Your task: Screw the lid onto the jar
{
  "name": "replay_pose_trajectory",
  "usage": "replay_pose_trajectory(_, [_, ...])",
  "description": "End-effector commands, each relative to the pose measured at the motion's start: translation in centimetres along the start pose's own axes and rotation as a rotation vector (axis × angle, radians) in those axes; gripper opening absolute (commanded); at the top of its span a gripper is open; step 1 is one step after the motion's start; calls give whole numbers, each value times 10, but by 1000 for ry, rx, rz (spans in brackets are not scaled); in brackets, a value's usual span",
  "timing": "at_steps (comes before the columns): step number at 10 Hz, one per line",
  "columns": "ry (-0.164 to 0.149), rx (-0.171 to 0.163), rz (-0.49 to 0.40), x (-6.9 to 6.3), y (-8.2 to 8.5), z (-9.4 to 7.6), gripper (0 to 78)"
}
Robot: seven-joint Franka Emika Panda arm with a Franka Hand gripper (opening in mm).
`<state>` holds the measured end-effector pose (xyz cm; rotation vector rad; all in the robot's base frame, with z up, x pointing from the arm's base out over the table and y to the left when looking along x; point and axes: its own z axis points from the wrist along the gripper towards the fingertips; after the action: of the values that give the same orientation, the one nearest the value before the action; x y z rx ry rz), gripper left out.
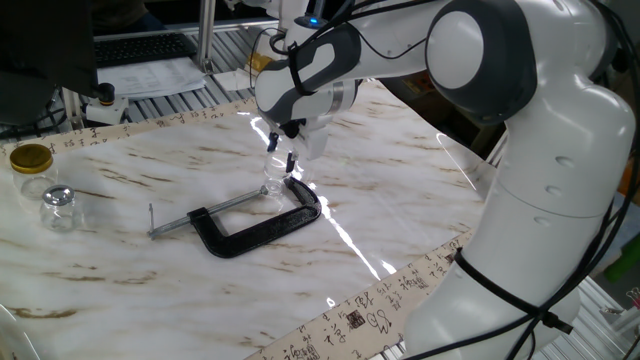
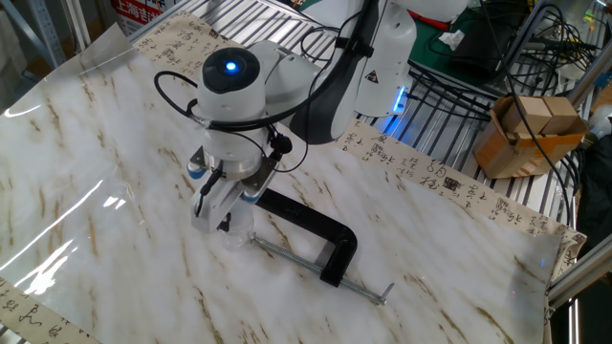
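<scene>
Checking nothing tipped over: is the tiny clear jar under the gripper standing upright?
Upright, apparently: the jar stands on the table beside the black C-clamp, under the gripper. Its transparency blurs the details.
</scene>
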<state>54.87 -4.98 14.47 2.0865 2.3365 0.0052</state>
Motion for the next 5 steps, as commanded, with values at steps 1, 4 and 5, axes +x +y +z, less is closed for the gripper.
replay_pose_trajectory(1, [-6,-4,-21,0,1,2,11])
replay_pose_trajectory(4, [-6,-4,-71,0,1,3,11])
replay_pose_trajectory(5, [-5,-4,-89,0,1,3,11])
